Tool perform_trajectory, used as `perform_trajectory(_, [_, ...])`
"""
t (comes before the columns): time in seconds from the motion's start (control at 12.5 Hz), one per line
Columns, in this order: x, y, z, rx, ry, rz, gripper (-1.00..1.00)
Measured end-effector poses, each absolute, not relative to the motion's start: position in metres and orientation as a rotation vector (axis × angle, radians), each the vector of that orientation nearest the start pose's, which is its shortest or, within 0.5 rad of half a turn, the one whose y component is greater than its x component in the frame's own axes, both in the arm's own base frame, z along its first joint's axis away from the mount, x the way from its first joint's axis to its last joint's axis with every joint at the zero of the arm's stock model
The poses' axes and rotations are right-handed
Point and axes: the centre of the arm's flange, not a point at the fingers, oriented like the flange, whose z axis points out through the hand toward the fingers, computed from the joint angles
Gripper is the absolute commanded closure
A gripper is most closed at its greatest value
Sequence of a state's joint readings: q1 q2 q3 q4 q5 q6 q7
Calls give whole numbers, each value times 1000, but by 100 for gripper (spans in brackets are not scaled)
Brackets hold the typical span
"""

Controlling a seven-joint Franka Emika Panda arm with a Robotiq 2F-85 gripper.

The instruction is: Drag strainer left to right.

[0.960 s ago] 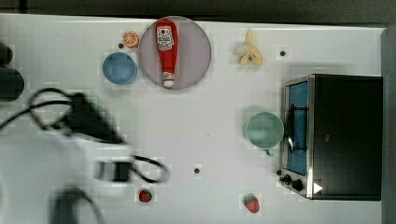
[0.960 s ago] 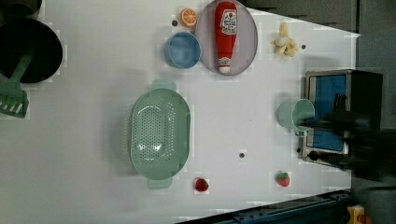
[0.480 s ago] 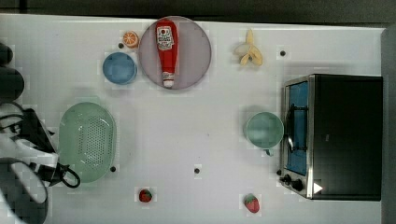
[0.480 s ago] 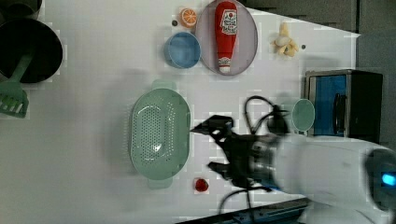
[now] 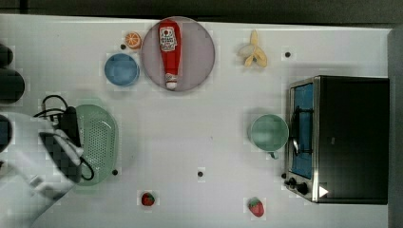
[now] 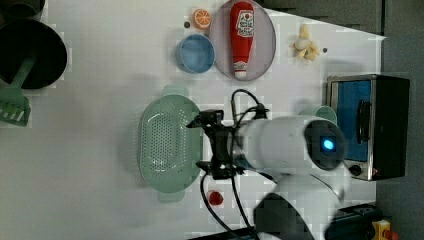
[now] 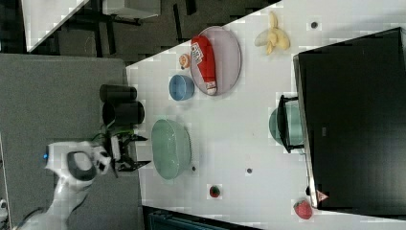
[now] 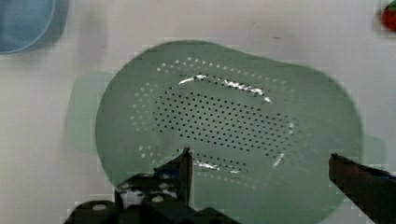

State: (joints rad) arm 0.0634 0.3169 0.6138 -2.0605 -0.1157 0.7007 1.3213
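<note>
The strainer point(image 5: 100, 141) is a pale mint-green oval with a perforated bottom, resting on the white table at the top view's left. My arm point(image 5: 33, 161) covers the strainer's left part in the top view. In the left view my gripper point(image 6: 197, 145) is open, its two black fingers spread over the right rim of the strainer point(image 6: 167, 145). In the right view the gripper point(image 7: 144, 151) hangs at the left edge of the strainer point(image 7: 170, 148). From the wrist, the gripper point(image 8: 259, 158) stands open above the strainer point(image 8: 224, 116), with nothing between the fingers.
A blue bowl point(image 5: 122, 69), an orange slice point(image 5: 132, 40) and a plate point(image 5: 199, 57) with a ketchup bottle point(image 5: 169, 52) lie behind the strainer. A teal mug point(image 5: 269, 133) stands before the toaster oven point(image 5: 340, 137). A banana point(image 5: 253, 51) and two strawberries point(image 5: 148, 199) point(image 5: 255, 207) lie loose.
In the left view my arm has swung in from the right edge, past the mug, up to the strainer's right rim. The strainer has not moved. The gripper stays open.
</note>
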Motion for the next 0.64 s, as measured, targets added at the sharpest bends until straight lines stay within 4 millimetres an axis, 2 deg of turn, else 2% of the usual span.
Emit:
perform_trajectory(0.24, [464,345,234,-2309,2095,292,-100])
perform_trajectory(0.4, [465,341,190,-2300,2129,363,-100])
perform_trajectory(0.56, [467,321,157,-2344,2131,300,-100])
perform_trajectory(0.64, [467,311,149,-2342,2165,296,-100])
